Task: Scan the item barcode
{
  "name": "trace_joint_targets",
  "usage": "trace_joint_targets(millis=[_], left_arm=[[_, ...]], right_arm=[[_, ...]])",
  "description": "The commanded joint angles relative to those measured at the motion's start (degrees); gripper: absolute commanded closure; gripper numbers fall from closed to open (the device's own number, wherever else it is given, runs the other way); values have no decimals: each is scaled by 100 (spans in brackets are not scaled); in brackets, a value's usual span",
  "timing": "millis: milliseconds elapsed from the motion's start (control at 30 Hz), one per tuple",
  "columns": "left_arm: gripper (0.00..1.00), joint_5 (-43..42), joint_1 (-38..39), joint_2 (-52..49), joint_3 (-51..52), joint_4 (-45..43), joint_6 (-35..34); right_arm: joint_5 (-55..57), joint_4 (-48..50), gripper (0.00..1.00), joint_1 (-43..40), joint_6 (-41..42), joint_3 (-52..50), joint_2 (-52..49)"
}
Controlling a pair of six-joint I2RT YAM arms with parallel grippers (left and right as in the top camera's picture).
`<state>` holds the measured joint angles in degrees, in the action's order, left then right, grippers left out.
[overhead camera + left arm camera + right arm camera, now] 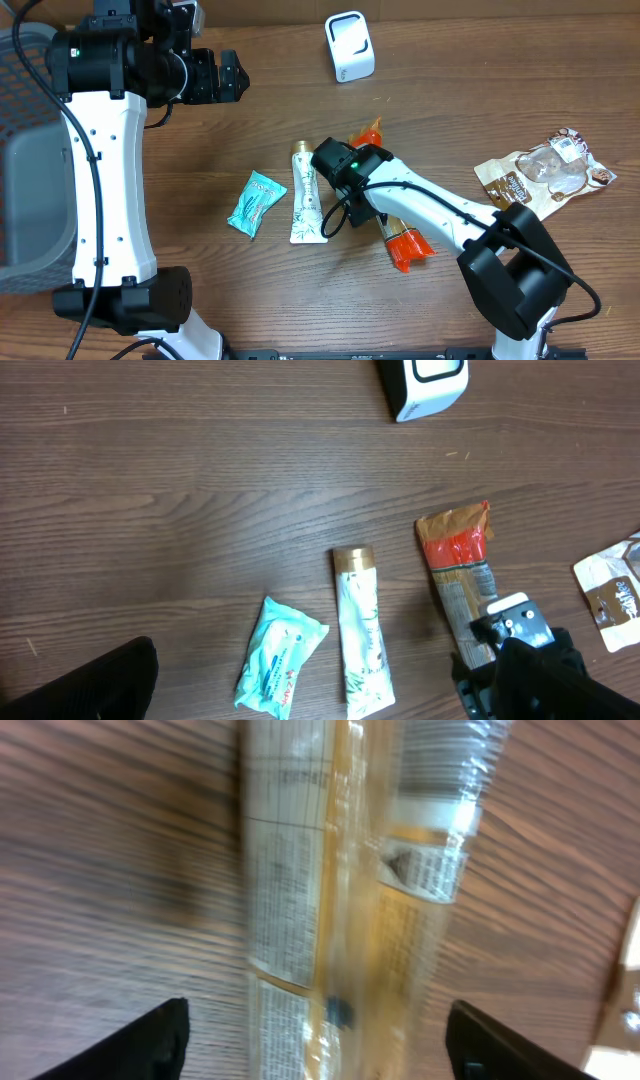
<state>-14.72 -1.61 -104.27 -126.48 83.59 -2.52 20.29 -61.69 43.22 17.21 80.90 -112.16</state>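
Observation:
The item, a long orange and brown packet (405, 245), lies flat on the table under my right wrist. In the right wrist view its printed back (340, 920) runs between the two dark fingers (150, 1045) of my right gripper (320, 1050). That gripper (350, 175) is open and neither finger touches the packet. A white scanner (350, 46) stands at the back of the table, also in the left wrist view (425, 382). My left gripper (232, 78) hangs open and empty at the back left, far from the packet (462, 575).
A white and green tube (305, 195) and a teal wipes pack (255, 202) lie just left of the packet. A brown snack bag (545, 175) sits at the right edge. A grey basket (30, 190) stands at the far left.

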Motion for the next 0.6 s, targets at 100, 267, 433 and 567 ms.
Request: trace_joint_targets(millis=[100, 267, 433, 567], left_arm=[[0, 13, 2, -13, -17, -4, 127], [1, 13, 2, -13, -17, -4, 127], [0, 13, 2, -13, -17, -4, 127], [0, 13, 2, -13, -17, -4, 127]], right_arm=[[-638, 76, 9, -520, -94, 442, 186], [-1814, 61, 0, -1449, -791, 675, 632], [-4509, -345, 0, -2629, -2677, 299, 623], [-5023, -223, 0, -3008, -3213, -284, 623]])
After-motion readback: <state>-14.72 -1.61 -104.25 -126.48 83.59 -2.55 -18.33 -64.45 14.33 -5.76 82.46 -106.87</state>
